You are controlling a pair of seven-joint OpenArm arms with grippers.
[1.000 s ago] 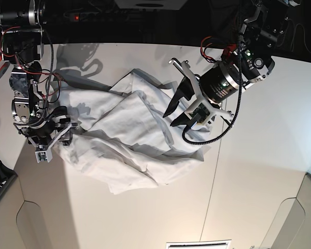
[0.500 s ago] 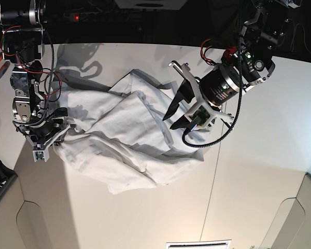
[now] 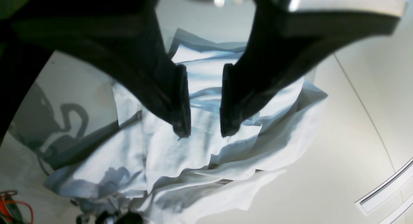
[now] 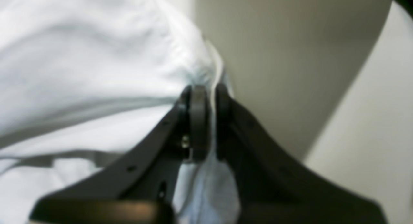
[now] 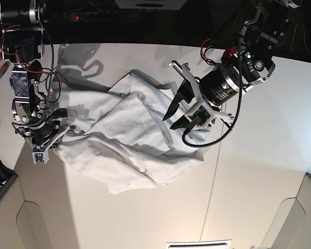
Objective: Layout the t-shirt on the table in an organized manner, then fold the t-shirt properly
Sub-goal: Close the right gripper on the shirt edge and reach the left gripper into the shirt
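Across the middle-left of the base view, the t-shirt (image 5: 127,137) lies crumpled in overlapping folds on the table (image 5: 249,171), left of the thin dark seam (image 5: 212,181) that runs down the tabletop. At the left edge of that frame the right gripper (image 5: 41,136) sits on the shirt's outer margin; its wrist view, though blurred, shows the jaws pressed together with a thin ridge of white fabric (image 4: 211,98) pinched between them. Toward the upper right of the shirt the left gripper (image 5: 177,111) hangs over the cloth, its dark fingers (image 3: 179,98) spread with a clear gap and nothing between them; whether the tips touch the fabric I cannot tell.
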